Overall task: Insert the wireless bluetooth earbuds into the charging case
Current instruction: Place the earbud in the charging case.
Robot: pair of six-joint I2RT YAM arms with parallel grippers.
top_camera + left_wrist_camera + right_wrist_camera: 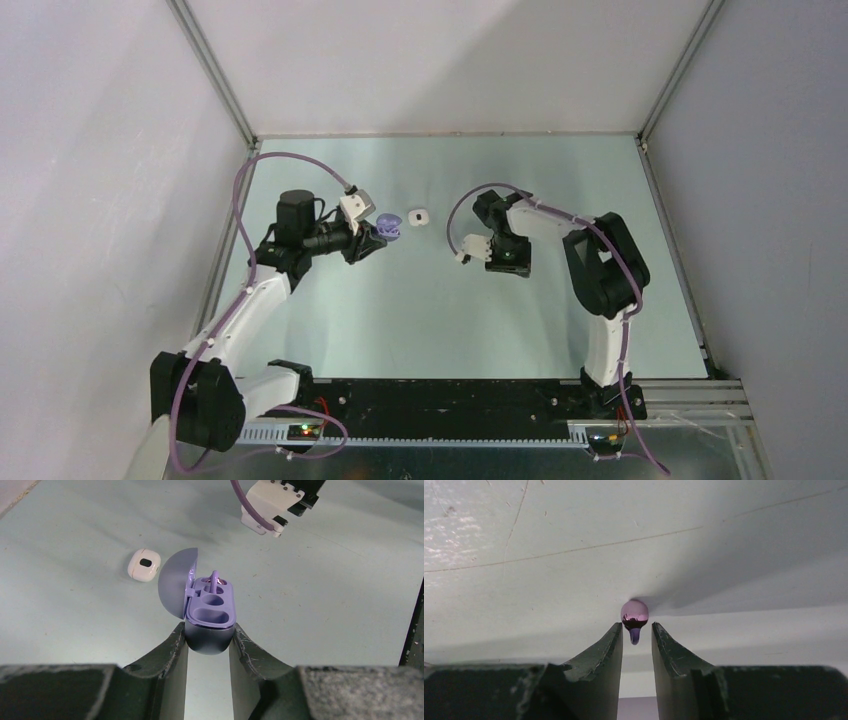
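My left gripper (380, 240) is shut on the base of a purple charging case (390, 228) and holds it with its lid open. In the left wrist view the case (212, 605) sits between my fingertips (180, 637). One purple earbud (214, 582) stands in its far slot and the near slot is empty. My right gripper (507, 264) points down at the table. In the right wrist view a second purple earbud (634, 616) lies at my gripper's (636, 631) tips. The jaws stand a little apart, and the stem between them touches neither finger. No white earbuds show.
A small white closed case (418, 216) lies on the table just right of the purple one, and also shows in the left wrist view (144, 565). The right arm's white wrist mount (267, 507) is at the top of the left wrist view. Grey walls enclose the table.
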